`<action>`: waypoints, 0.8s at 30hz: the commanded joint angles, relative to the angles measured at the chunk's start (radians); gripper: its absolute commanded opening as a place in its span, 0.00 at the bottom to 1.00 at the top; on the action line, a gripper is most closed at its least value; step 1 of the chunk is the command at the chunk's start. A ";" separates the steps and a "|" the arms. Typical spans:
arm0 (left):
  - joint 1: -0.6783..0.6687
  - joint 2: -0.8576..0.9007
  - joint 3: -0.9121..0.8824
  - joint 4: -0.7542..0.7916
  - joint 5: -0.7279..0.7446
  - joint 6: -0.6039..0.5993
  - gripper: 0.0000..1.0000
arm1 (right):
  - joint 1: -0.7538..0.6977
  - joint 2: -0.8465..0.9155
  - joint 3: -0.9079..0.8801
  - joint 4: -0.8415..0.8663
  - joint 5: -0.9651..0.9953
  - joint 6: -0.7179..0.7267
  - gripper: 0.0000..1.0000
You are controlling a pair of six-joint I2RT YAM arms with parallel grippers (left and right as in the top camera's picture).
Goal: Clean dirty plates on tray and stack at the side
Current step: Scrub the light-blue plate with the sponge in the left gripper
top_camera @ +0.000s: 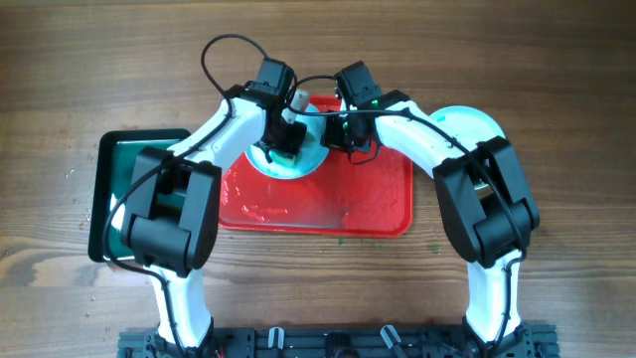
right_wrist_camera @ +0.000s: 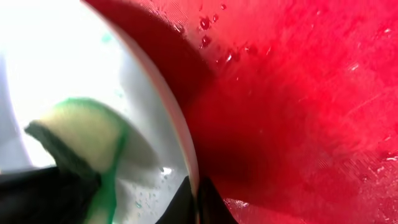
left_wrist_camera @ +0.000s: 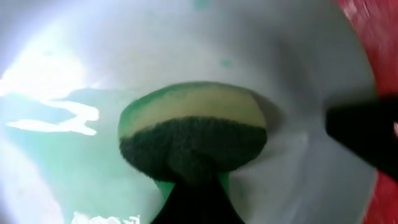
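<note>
Wood counter with the red tray sitting about mid-counter, closer to the far edge. It looks wet, with droplets and streaks all over it. The plate being worked on is a pale teal one lying on the tray's far-left part.

The left claw is clamped on a sponge, yellow with a green scrub side, and the sponge is pressed flat against the inside of the plate. There are a few little green specks on the plate near it.

The right claw comes in from the right side and is pinched closed on the plate's rim, one finger on each side of the edge, right where the plate meets the red tray.

There's a second pale plate lying on the counter just past the tray's far-right corner, partly hidden under the right arm. A dark green tray sits toward the left edge, with the left arm covering a good chunk of it.
</note>
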 commanded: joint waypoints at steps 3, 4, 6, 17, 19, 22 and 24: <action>0.006 0.060 -0.027 0.067 -0.587 -0.359 0.04 | 0.009 0.024 0.000 -0.003 -0.022 -0.008 0.05; 0.006 0.060 -0.027 0.055 -0.616 -0.376 0.04 | 0.009 0.024 0.000 -0.003 -0.022 -0.011 0.04; 0.004 0.060 -0.027 0.000 -0.610 -0.378 0.04 | 0.009 0.024 0.000 -0.003 -0.022 -0.014 0.04; -0.007 0.060 -0.027 -0.204 0.133 0.076 0.04 | 0.009 0.024 0.000 0.008 -0.022 -0.018 0.04; -0.007 0.060 -0.027 -0.203 0.278 0.162 0.04 | 0.009 0.024 0.000 0.008 -0.022 -0.017 0.04; -0.006 0.060 -0.027 -0.163 0.358 0.207 0.04 | 0.009 0.024 0.000 0.008 -0.022 -0.017 0.04; -0.006 0.060 -0.027 -0.117 0.326 0.193 0.04 | 0.009 0.024 0.000 0.008 -0.022 -0.018 0.04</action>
